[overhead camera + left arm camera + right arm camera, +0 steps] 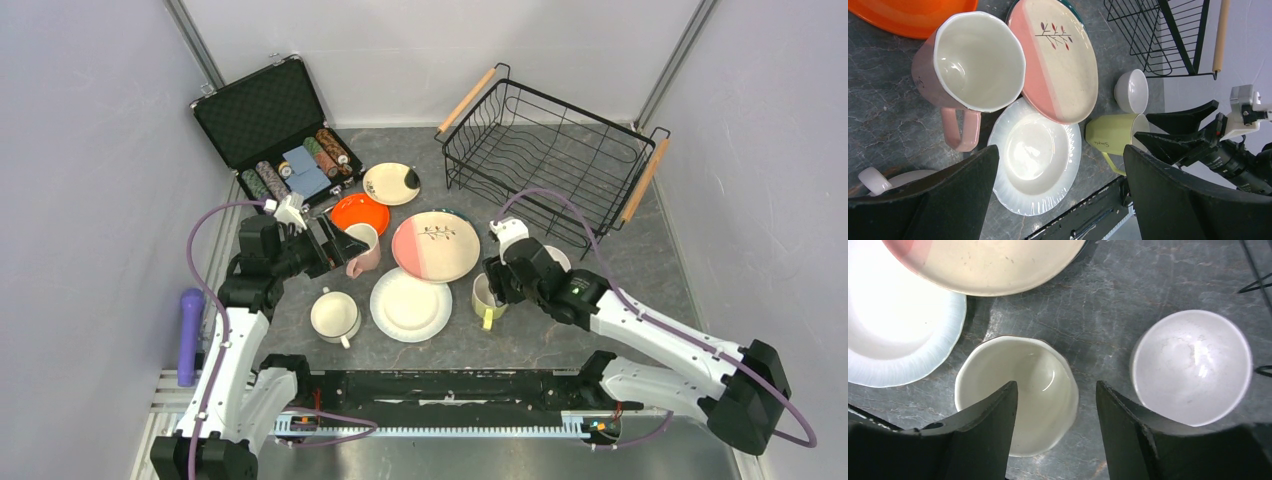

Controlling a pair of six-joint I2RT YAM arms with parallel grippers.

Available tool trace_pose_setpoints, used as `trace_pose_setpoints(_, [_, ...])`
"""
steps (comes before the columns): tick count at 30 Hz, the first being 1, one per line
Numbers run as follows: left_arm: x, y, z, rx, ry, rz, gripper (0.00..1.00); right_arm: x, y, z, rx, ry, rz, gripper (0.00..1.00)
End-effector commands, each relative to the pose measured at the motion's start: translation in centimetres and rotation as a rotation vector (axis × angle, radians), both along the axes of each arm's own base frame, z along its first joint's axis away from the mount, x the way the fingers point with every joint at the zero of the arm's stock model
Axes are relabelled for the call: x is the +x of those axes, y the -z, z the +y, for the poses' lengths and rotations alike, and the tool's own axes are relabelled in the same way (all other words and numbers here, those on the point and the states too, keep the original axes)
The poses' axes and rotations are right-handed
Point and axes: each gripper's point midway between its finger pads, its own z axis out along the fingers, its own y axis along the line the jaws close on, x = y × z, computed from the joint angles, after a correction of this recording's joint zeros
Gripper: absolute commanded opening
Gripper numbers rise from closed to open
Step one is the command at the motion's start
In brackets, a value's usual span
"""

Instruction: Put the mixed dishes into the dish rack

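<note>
The black wire dish rack stands at the back right with nothing in it. On the table lie a pink-cream plate, a white plate, an orange plate and a cream black-spotted plate. A pink mug stands upright beside my open left gripper. A white mug stands near the front. My right gripper is open over the yellow-green mug, one finger above its inside and the other outside its rim. The small white bowl sits just to the right.
An open black case with poker chips and a blue card box sits at the back left. A purple cylinder lies off the table's left edge. Walls close in on both sides.
</note>
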Motion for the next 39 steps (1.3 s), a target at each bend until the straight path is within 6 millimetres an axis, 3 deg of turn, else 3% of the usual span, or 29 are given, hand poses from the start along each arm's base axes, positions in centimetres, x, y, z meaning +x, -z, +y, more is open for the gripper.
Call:
trace_pose_setpoints(1, [0.0,-0.6,-0.5,-0.010,0.036,-0.037,1.00,1.1,-3.9,-0.7,0.030,0.062,-0.095,0.69])
trace_pose_setpoints(6, [0.0,-0.5,-0.5,-0.012,0.037,-0.037,1.00,1.2,-6.9,-2.3,0.114,0.149,-0.187,0.83])
trace_pose_setpoints(12, [-0.3,-0.9,-0.7,-0.022,0.050,-0.051,1.00,2.2,-7.6,-8.0,0.134,0.506,-0.224,0.86])
trace_pose_setpoints(17, [-0.4,-0.8,-1.1,-0.040,0.066,-0.037,1.00,1.8,-5.3,-10.5,0.332,0.766,-0.224,0.98])
trace_pose_setpoints(27, [-0.2,-0.3,-0.9,-0.020,0.056,-0.022,1.00,0.9,-0.7,-13.5,0.417,1.065,-0.201,0.97])
trace_pose_setpoints(39, [-0.2,-0.3,-0.7,-0.024,0.035,-0.029,1.00,1.9,3.6,-14.7,0.427,1.195,-0.175,0.91])
